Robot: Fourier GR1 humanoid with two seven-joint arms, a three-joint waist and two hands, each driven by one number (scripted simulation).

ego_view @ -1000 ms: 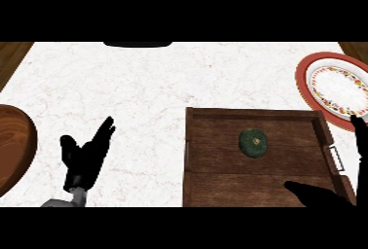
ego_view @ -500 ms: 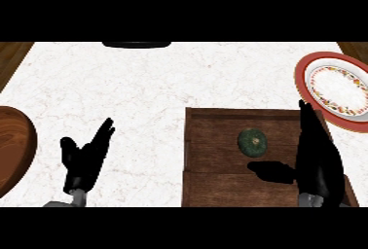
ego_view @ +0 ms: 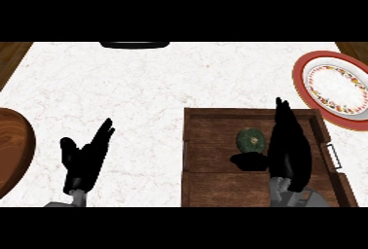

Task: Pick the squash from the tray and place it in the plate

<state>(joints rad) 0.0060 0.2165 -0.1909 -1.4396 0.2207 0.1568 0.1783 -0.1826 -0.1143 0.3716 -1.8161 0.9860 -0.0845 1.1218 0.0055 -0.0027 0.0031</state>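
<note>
Presently the black right hand (ego_view: 287,154), fingers straight and thumb spread, stands just right of the dark-green round squash (ego_view: 250,139) inside the brown wooden tray (ego_view: 215,185) at lower right, evidently aligned to grasp it; the red-rimmed plate (ego_view: 302,90) waits upper right, and the left hand (ego_view: 82,160) rests open lower left.

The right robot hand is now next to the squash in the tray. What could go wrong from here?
1. The right robot hand is open beside the squash, its thumb just below it; closing could nudge the small round squash away instead of enclosing it.
2. The tray has a raised wall on the side toward the plate; a low carry might catch the squash on it.
</note>
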